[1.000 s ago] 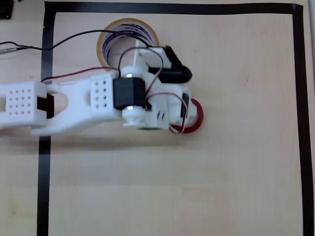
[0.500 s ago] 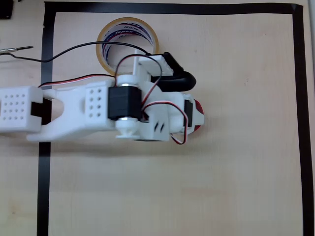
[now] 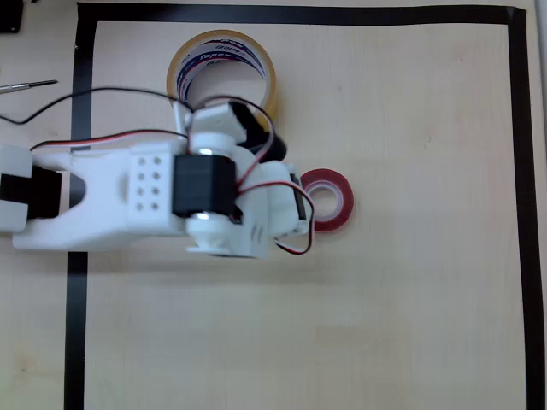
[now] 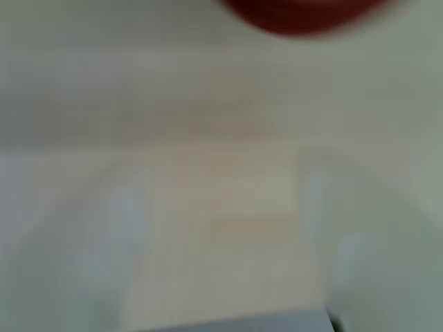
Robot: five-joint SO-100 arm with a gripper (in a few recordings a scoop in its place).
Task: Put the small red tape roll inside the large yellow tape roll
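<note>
On the pale wooden table (image 3: 410, 299), bordered by black tape (image 3: 517, 171), the small red tape roll (image 3: 330, 198) lies flat, right of the white arm (image 3: 154, 196). The gripper is partly open. Behind stands the large yellow tape roll (image 3: 220, 61).

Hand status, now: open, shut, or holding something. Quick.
Hand: partly open and empty, though the arm hides its fingers from above and the wrist view is blurred. The small red tape roll lies on the table beside it.
</note>
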